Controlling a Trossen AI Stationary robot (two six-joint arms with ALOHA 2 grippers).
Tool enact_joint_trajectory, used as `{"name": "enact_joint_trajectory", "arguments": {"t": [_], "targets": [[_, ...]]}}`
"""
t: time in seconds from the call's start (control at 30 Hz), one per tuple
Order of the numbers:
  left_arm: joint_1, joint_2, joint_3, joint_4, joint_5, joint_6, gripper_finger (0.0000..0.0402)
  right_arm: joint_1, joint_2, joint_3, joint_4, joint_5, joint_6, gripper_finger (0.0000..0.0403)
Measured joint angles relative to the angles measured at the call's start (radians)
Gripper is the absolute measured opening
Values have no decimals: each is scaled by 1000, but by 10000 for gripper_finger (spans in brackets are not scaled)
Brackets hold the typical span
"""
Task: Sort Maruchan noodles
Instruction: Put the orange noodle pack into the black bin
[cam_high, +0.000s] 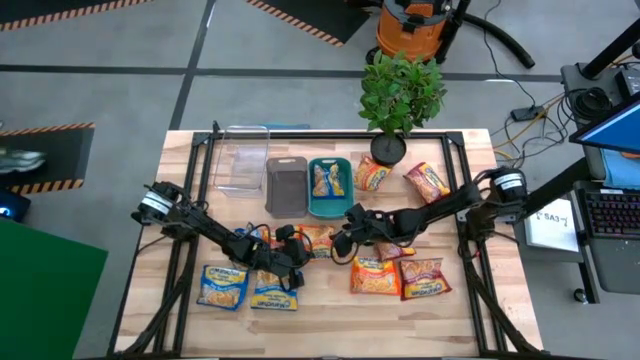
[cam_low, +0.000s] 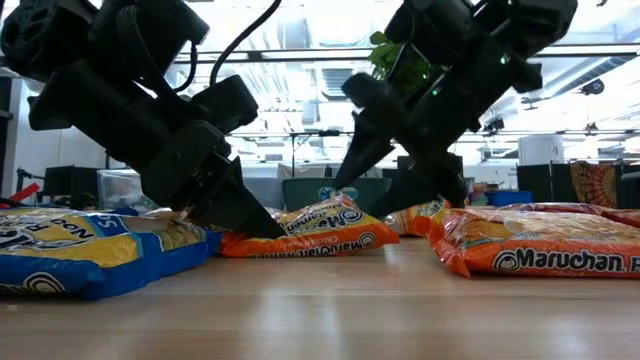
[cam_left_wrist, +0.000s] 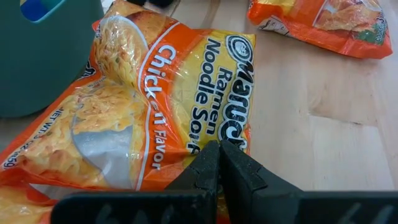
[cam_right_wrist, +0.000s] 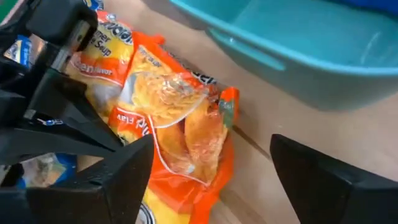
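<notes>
Two blue-and-yellow packets (cam_high: 247, 286) lie side by side at the table's near left, not yet sorted. Just right of them the left gripper (cam_high: 296, 247) is down at table level, its fingers pressed together at the edge of an orange chicken-flavour packet (cam_left_wrist: 155, 106) in the middle of the table; whether they pinch the wrapper or only touch it cannot be told. Behind, from left to right, stand a clear bin (cam_high: 243, 159) with nothing visible in it, a grey bin (cam_high: 287, 186) likewise, and a teal bin (cam_high: 330, 202) holding two packets (cam_high: 322, 180), the only sorting done so far as can be seen. The right gripper (cam_high: 342, 244), fingers spread wide, hangs over the other end of the same orange packet, beside the teal bin. Farther right, a cluster of orange and red packets (cam_high: 400, 272) waits at the near right, and two more packets (cam_high: 400, 178) lie near a potted plant (cam_high: 398, 100). By this count, nearly the whole job remains: two packets binned, about ten loose on the wood.
</notes>
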Motion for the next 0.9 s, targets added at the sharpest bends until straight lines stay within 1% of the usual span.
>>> {"name": "enact_joint_trajectory", "arguments": {"t": [0.1, 0.23, 0.47, 0.57, 0.67, 0.9], "targets": [[0, 1, 0, 0, -6, 0, 0, 0, 46, 0, 103, -17, -5, 318], [0, 1, 0, 1, -15, 0, 0, 0, 99, 0, 214, -47, -23, 318], [0, 9, 0, 12, -21, 1, 0, 0, 188, 0, 364, -65, -26, 296], [0, 16, 0, 26, -23, 1, 0, 0, 212, 0, 405, -64, -31, 277], [0, 17, 0, 28, -24, 1, 0, 0, 216, 0, 414, -64, -47, 250], [0, 17, 0, 30, -29, 1, 0, 0, 213, 0, 420, -74, -73, 167]]}}
